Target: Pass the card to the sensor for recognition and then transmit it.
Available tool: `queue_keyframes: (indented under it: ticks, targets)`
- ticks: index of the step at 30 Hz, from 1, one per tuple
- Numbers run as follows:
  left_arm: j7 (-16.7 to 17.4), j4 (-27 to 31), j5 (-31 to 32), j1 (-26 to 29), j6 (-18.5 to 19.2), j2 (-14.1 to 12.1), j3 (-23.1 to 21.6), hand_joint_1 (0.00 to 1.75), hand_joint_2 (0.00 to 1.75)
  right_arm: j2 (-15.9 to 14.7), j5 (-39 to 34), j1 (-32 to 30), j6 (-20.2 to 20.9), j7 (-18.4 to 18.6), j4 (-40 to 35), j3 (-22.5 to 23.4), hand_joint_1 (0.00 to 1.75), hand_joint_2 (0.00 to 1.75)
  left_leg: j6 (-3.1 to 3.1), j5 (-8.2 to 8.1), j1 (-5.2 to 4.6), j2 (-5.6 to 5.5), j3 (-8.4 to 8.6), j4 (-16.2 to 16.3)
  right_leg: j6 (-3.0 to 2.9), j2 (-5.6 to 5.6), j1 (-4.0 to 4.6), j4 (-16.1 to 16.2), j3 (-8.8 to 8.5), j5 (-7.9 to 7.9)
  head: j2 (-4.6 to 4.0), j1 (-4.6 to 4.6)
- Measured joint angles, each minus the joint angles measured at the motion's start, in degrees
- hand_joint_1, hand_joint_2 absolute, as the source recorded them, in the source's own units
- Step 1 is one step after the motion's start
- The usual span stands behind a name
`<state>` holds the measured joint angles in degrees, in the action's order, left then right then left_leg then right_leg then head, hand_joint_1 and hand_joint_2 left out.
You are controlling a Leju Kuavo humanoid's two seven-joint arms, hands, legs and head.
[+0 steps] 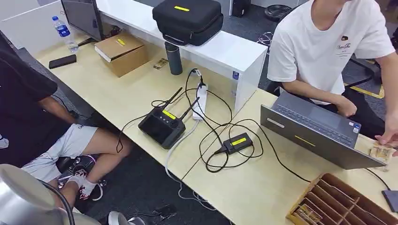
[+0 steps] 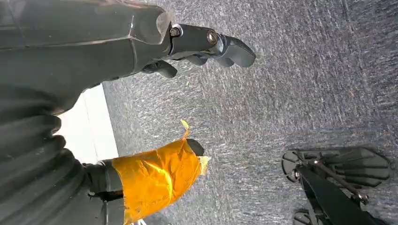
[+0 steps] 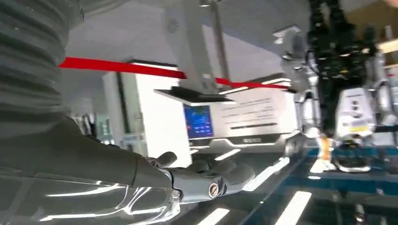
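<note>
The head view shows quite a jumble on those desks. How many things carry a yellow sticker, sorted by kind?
Black carrying case: 1
Cardboard box: 1
Black controller with antennas: 1
Small black adapter box: 1
Grey laptop: 1
Total: 5

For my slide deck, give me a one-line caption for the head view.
Wooden desk with black controller, cables, open laptop and compartmented wooden tray; people seated nearby.

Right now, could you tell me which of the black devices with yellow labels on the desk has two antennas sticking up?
The black controller near the desk's front edge; two thin antennas rise from it. The small black box beside it and the black case on the shelf have none.
</note>
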<state>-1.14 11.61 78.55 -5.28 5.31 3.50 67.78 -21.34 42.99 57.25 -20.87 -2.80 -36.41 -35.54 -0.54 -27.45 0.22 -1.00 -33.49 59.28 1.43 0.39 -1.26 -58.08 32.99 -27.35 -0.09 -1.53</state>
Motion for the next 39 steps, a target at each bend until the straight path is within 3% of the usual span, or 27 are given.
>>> queue_keyframes:
  ticks: [13,22,27,28,30,31,39]
  targets:
    - [0.5,0.0,-0.3,0.0,-0.3,0.0,0.0,0.00,1.75,-6.9,0.2,-2.7,0.0,-0.9,2.7,5.6,0.00,1.75,0.00,0.00,0.00,0.00,-0.01,0.0,0.00,0.00,0.00,0.0,0.00,0.00,0.00,0.00]
    - [0.5,0.0,-0.5,0.0,-0.4,0.0,0.2,0.00,1.75,-8.2,0.7,-4.8,-0.1,-3.2,1.6,7.9,0.00,1.75,0.00,0.00,0.00,0.01,-0.01,0.0,0.00,0.02,0.00,0.0,0.01,0.00,0.00,0.00]
    - [0.5,0.0,-1.1,0.0,-0.4,0.0,0.4,0.00,1.75,-9.2,0.1,-8.3,-0.5,-4.9,-4.1,9.5,0.00,1.75,0.00,0.00,0.01,0.00,-0.01,0.0,0.00,0.01,0.01,0.0,0.01,-0.01,0.00,-0.02]
    - [0.5,0.0,-1.3,0.0,-0.4,0.0,0.5,0.00,1.75,-9.5,-0.2,-9.2,-0.7,-5.2,-5.3,9.8,0.00,0.00,0.00,-0.01,0.01,0.00,-0.01,0.0,0.00,0.01,0.01,0.0,0.01,-0.01,0.00,0.00]
    - [0.5,0.0,-1.7,0.0,-0.4,0.0,0.8,0.00,1.75,-10.4,-0.9,-11.7,-1.1,-5.7,-9.2,10.9,0.00,0.00,-0.01,-0.01,0.01,-0.03,-0.02,0.0,0.01,-0.01,0.01,0.0,0.01,-0.02,0.00,0.00]
    - [0.5,0.0,-1.9,0.1,-0.4,0.0,0.9,0.00,1.75,-10.8,-1.2,-13.1,-1.2,-5.7,-11.3,11.5,0.00,1.75,0.00,-0.01,0.01,-0.03,-0.02,0.0,0.01,-0.01,0.01,0.0,0.01,-0.02,0.00,-0.02]
    - [0.5,0.0,-3.1,0.1,-0.5,0.1,2.1,0.00,1.75,-13.0,-4.6,-24.8,-0.3,-6.3,-28.1,17.2,0.00,1.75,0.02,-0.04,0.01,-0.03,-0.04,0.0,0.02,-0.02,0.01,0.0,0.01,-0.04,0.00,0.00]
